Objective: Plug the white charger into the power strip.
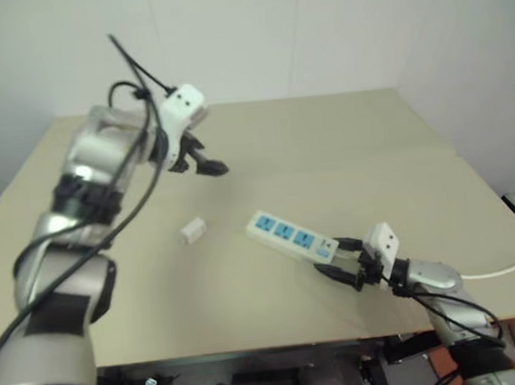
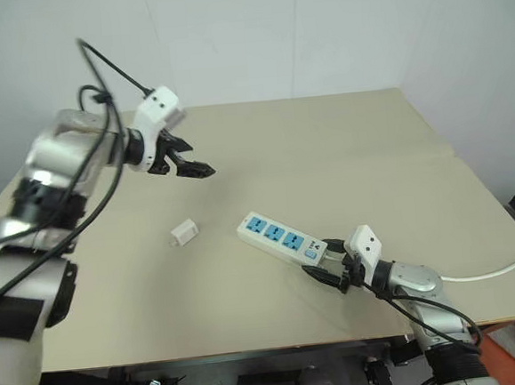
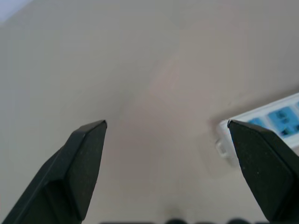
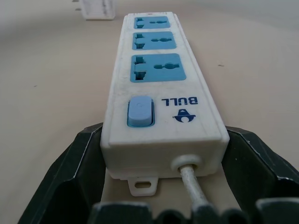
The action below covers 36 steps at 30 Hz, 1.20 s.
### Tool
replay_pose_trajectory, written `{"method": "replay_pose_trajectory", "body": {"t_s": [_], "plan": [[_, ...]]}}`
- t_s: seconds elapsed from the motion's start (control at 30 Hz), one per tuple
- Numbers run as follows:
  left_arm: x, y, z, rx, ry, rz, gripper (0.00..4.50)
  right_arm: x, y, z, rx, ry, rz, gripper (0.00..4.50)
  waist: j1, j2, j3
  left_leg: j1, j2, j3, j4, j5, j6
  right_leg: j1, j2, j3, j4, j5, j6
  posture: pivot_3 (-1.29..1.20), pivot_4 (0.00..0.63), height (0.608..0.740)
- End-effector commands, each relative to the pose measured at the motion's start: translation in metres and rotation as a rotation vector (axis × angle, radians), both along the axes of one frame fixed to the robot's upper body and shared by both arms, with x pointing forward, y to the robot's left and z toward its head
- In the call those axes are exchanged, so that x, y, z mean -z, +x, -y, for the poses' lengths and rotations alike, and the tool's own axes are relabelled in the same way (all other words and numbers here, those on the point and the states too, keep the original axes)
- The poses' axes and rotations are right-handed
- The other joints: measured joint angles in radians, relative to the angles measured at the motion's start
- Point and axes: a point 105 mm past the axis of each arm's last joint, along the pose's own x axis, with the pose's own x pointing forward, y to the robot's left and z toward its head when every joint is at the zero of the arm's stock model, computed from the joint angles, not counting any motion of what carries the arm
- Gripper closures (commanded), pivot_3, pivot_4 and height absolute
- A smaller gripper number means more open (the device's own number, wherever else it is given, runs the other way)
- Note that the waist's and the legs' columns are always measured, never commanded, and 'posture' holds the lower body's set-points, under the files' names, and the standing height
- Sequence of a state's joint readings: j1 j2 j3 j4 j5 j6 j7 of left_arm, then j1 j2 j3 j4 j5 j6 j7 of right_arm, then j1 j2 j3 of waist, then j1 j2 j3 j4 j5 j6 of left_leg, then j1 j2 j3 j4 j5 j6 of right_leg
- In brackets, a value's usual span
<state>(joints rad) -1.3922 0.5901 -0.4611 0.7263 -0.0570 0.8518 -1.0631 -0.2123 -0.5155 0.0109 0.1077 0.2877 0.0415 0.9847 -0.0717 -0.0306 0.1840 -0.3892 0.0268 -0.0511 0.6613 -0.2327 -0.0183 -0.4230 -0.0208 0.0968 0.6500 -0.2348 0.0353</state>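
Right wrist view: strip (image 4: pixel 159 88) switch end sits between the two black fingers (image 4: pixel 74 177), both touching its sides; cord (image 4: pixel 194 186) exits toward the camera.
Right end effector (image 1: pixel 345 259): closed on strip's switch end, low at table (image 1: pixel 326 151) level near the front edge.
Left end effector (image 1: pixel 203 157): fingers spread wide, nothing held, raised above the table, well apart from charger and strip.
Charger (image 1: pixel 193 230): lying on the table, just beside strip's far end, not touching it, not plugged in.
Strip: flat on the table, diagonal, three blue sockets face up, all free.
Cord: runs off to the table's right edge.
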Motion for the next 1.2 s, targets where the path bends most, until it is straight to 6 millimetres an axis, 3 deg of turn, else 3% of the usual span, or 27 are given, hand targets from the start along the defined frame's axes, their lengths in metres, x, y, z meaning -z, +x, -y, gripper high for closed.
{"method": "replay_pose_trajectory", "body": {"t_s": [0.03,0.47,0.87,1.2], "plan": [[-0.007,0.007,-0.009,-0.021,0.092,-0.040,0.00,-0.008,-0.008,-0.015,-0.074,-0.021,0.027,1.05,-0.003,-0.001,0.001,-0.001,0.000,0.000,0.000,0.000,0.000,-0.001,0.000,0.000,0.000,0.000,0.000,0.00,0.150,0.740],[0.029,0.001,-0.028,-0.055,0.296,-0.238,0.00,-0.006,-0.012,-0.048,-0.129,0.023,0.048,1.05,-0.001,-0.002,0.003,-0.003,0.000,0.000,0.000,0.000,0.000,-0.001,0.000,0.000,0.000,-0.001,0.001,0.00,0.150,0.740],[0.055,-0.007,-0.028,-0.066,0.326,-0.346,0.00,0.009,-0.017,-0.046,-0.124,-0.023,0.044,1.05,0.002,-0.002,0.003,-0.003,0.000,-0.001,0.000,0.000,0.000,-0.001,-0.001,0.000,0.000,-0.001,0.001,0.00,0.150,0.740],[0.076,-0.010,-0.023,-0.055,0.361,-0.389,0.00,0.008,-0.013,-0.062,-0.104,0.002,0.064,1.05,-0.002,-0.002,0.003,-0.001,0.000,-0.001,0.000,0.000,0.000,-0.001,0.000,0.000,0.002,-0.001,0.001,0.00,0.150,0.740]]}}
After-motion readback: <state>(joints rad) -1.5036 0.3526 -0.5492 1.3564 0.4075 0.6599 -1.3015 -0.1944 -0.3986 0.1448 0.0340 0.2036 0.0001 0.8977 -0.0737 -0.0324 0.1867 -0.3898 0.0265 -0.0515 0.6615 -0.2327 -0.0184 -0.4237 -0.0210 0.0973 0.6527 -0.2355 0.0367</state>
